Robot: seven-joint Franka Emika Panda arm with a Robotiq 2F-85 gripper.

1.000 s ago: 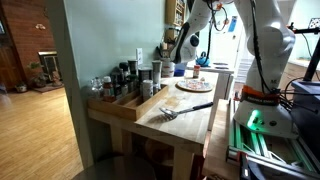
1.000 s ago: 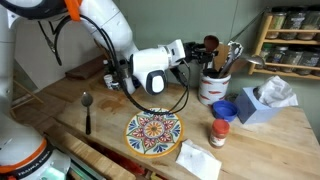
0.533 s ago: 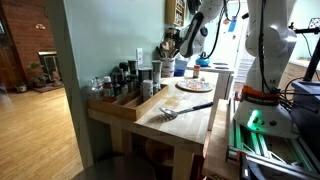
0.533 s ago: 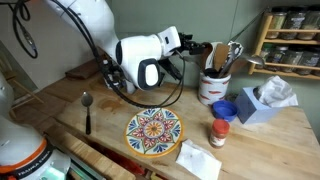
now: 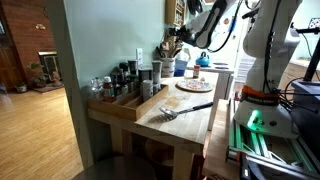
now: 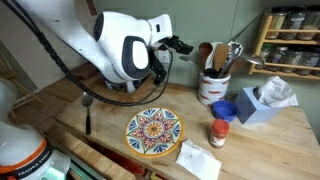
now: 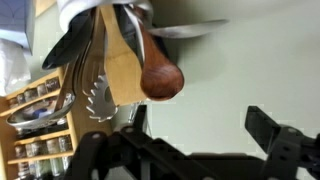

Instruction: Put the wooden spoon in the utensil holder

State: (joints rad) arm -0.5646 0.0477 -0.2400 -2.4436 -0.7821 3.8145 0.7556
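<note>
The white utensil holder [image 6: 212, 87] stands at the back of the wooden table, full of utensils. The pale tan wooden spatula [image 6: 205, 52] stands upright in it among metal utensils; the wrist view shows it close up [image 7: 118, 68] beside a dark brown rounded spoon head [image 7: 160, 75]. My gripper [image 6: 181, 45] is open and empty, hanging in the air a short way to the side of the holder's top. In the wrist view its two dark fingers [image 7: 200, 122] are spread with only the wall between them. The holder also shows in an exterior view [image 5: 169, 55].
A colourful patterned plate [image 6: 153, 132] lies mid-table. A silvery slotted utensil with a dark handle [image 6: 87, 110] lies near the table edge. A spice jar [image 6: 219, 133], a blue bowl [image 6: 227, 108], a tissue box [image 6: 265, 100] and a wooden spice rack [image 6: 290, 40] stand near the holder. A tray of bottles [image 5: 125, 85] lines one side.
The arm has drawn back from the utensil holder. The gripper, close to the holder's top before, is now apart from it, and the spoon stays in the holder.
</note>
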